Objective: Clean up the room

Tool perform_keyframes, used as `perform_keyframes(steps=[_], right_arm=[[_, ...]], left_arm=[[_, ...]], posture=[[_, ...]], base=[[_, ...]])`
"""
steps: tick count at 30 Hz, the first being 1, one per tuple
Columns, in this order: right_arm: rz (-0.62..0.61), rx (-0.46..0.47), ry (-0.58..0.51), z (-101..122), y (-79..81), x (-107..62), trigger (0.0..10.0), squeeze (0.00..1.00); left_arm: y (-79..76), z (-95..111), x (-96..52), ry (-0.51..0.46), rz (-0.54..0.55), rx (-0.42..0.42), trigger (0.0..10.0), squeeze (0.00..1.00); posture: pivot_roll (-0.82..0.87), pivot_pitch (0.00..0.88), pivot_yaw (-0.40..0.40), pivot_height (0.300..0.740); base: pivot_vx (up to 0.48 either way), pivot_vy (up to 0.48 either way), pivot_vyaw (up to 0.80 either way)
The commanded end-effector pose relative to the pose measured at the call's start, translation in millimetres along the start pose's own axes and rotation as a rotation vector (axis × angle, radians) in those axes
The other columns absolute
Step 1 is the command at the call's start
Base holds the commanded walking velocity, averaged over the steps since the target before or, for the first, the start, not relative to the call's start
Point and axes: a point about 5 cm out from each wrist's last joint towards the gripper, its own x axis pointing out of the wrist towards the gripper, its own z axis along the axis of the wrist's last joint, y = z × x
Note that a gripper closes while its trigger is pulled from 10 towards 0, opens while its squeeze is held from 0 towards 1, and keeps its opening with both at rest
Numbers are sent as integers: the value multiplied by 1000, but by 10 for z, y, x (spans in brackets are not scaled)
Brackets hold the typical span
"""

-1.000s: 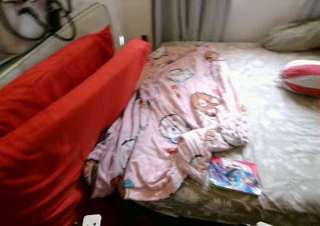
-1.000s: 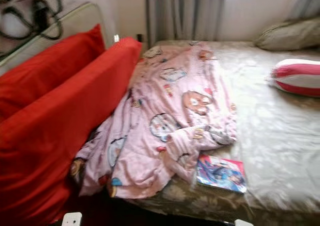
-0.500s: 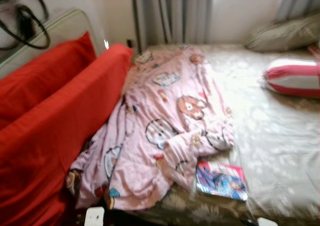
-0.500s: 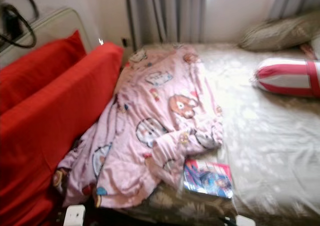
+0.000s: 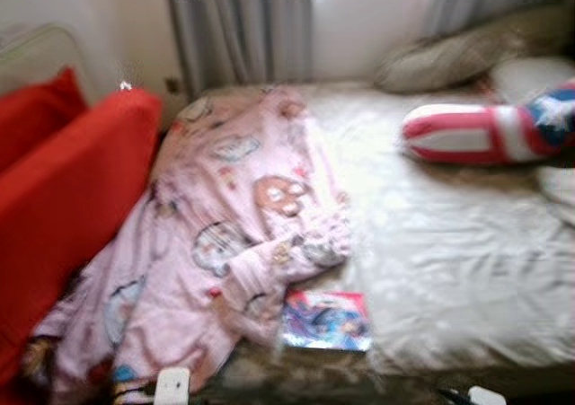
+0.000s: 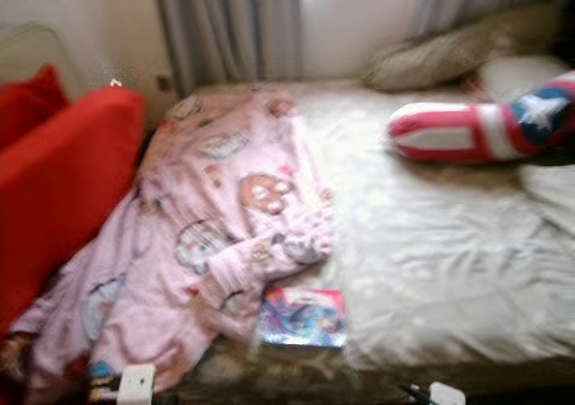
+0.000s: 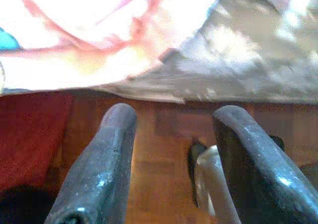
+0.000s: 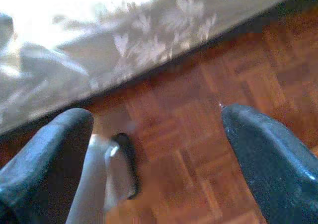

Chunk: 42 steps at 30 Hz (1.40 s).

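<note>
Bedding has slid leftward across my sight, so I'm turning along the bed (image 5: 467,270) toward the book (image 5: 325,320) beside the pink blanket (image 5: 225,243), both hands spread wide, empty.

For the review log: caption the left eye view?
Pink blanket and book on a bed, red cushion beside.

Pink cartoon-print blanket (image 5: 225,243) crumpled along the left side of the bed (image 5: 467,252), near end spilling over the bed's edge toward the red sofa (image 5: 63,198). Colourful book (image 5: 325,320), possibly a comic given the blur, lying flat on the bed's near edge, touching the blanket's bunched corner. Red-and-white striped cushion (image 5: 467,134) with a blue star end resting on its side at the far right, well apart from both.
</note>
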Motion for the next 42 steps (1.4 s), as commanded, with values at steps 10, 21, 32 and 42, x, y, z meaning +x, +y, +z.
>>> perform_keyframes(steps=[10,21,32,42], right_arm=[[13,-9,-23,60,4,10,10000,0],[29,-59,-17,57,16,10,10000,0],[31,-50,-23,30,71,9,10000,0],[34,-48,-26,18,82,6,10000,0]], left_arm=[[70,-122,-34,57,16,-14,10000,0],[79,-152,-44,69,14,-11,10000,0],[62,-160,-45,72,7,-7,10000,0],[61,-165,-48,72,2,-1,10000,0]], posture=[[3,0,60,740],[3,0,62,740],[-6,0,65,740],[-10,0,69,740]], base=[[0,-371,0],[0,-469,0],[0,-480,236],[0,-480,0]])
